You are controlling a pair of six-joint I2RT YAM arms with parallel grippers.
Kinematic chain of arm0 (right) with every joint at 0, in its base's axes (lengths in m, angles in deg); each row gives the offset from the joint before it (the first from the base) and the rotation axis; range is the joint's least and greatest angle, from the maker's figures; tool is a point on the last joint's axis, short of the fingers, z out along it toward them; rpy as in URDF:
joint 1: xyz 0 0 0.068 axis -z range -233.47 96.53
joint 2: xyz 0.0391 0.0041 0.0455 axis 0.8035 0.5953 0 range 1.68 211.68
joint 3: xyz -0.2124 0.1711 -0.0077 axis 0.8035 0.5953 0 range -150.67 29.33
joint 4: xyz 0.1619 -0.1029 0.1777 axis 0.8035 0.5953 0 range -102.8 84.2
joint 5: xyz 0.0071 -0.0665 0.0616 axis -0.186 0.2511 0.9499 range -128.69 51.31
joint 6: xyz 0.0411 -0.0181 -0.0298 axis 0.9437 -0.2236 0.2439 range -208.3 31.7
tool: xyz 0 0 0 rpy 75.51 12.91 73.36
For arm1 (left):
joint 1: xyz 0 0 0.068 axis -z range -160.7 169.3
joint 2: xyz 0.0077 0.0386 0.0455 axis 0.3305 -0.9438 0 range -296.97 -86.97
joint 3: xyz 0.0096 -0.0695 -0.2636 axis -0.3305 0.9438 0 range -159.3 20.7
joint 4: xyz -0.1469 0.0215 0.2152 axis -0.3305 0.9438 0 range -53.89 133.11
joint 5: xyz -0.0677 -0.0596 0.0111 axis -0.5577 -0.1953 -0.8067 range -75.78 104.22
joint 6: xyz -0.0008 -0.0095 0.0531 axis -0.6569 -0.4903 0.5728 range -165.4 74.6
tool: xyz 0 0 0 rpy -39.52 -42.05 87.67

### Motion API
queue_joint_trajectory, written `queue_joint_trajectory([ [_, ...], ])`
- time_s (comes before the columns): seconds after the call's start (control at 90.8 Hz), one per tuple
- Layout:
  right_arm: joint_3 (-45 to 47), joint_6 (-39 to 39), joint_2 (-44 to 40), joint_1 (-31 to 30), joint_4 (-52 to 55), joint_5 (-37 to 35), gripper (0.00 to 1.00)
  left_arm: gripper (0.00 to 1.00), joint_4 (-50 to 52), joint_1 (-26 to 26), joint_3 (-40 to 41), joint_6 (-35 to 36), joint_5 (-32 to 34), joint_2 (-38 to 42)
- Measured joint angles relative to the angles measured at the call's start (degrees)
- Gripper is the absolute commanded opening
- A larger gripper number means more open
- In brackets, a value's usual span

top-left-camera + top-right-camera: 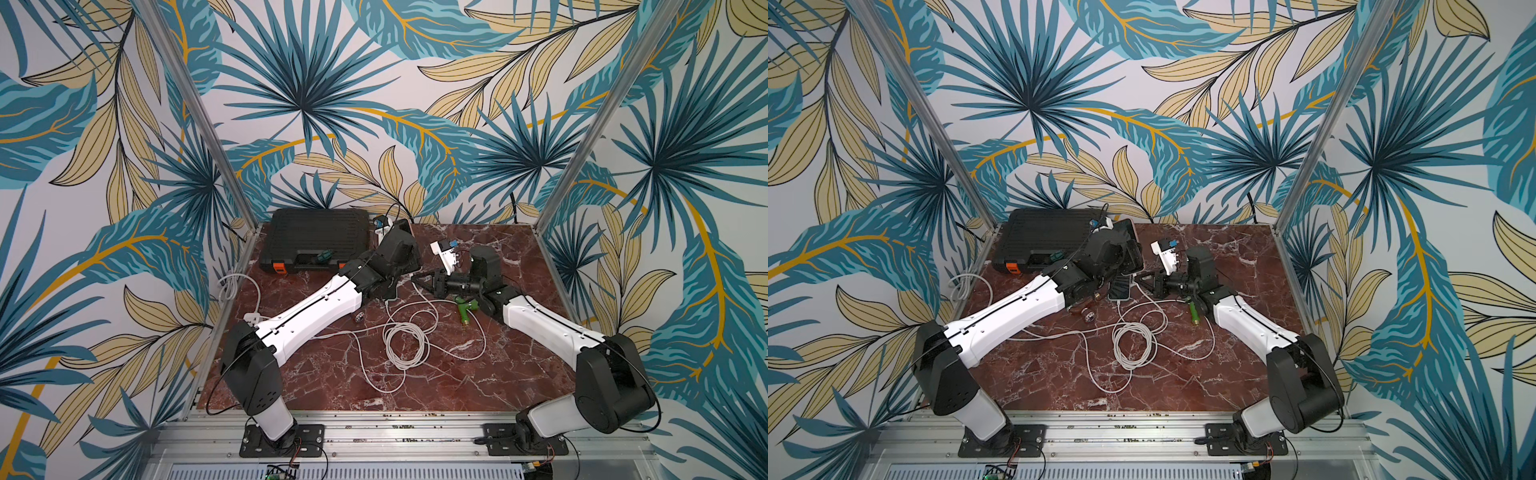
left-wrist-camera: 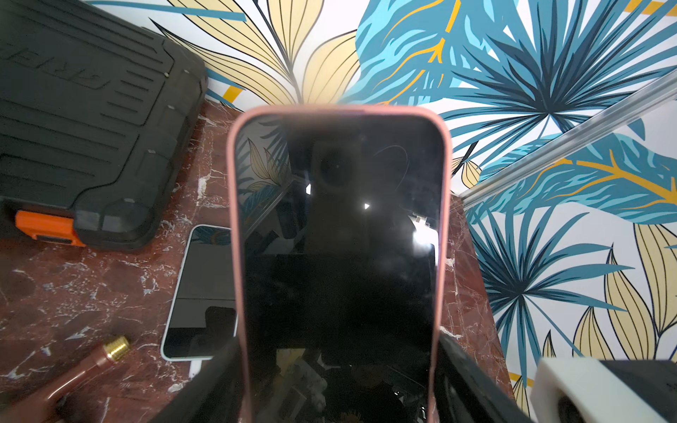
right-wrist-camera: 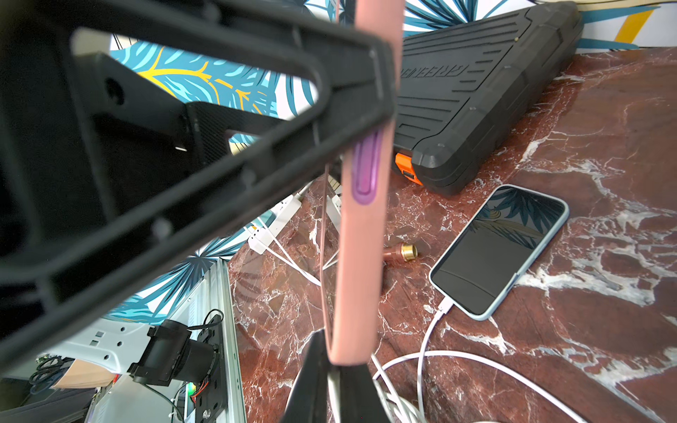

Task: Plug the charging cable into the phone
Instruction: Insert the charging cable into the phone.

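Above the far middle of the veined marble table [image 1: 478, 374], the left gripper [image 2: 337, 370] clamps the glossy pink-cased phone [image 2: 337, 227] on end, port hidden; the right gripper [image 3: 331, 384], pinched narrow at its base, contents indistinct; white charging cable [image 1: 405, 340] coils nearer

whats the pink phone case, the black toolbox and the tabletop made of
Pink phone case: likely silicone or soft rubber; matte, rounded edges, no glare.
Black toolbox: moulded hard plastic, ribbed, slightly textured, with orange latch.
Tabletop: red marble look with white veins, slightly glossy; could be a printed laminate.
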Motion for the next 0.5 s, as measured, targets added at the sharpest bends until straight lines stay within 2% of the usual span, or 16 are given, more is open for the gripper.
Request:
queue_joint_trajectory([
  [0.11, 0.15, -0.39, -0.02, 0.17, -0.02, -0.68, 0.19, 0.0, 0.63, -0.44, -1.18, 0.02, -1.05, -1.03],
  [0.297, 0.9, -1.22, -0.96, 0.22, -0.63, -1.84, 0.42, 0.0, 1.53, -1.11, -3.34, -0.28, -3.65, -3.72],
  [0.496, 3.43, -1.44, -5.33, 0.63, -0.17, -3.04, 0.59, 0.0, 2.51, -1.62, -5.81, -0.39, -6.47, -6.27],
])
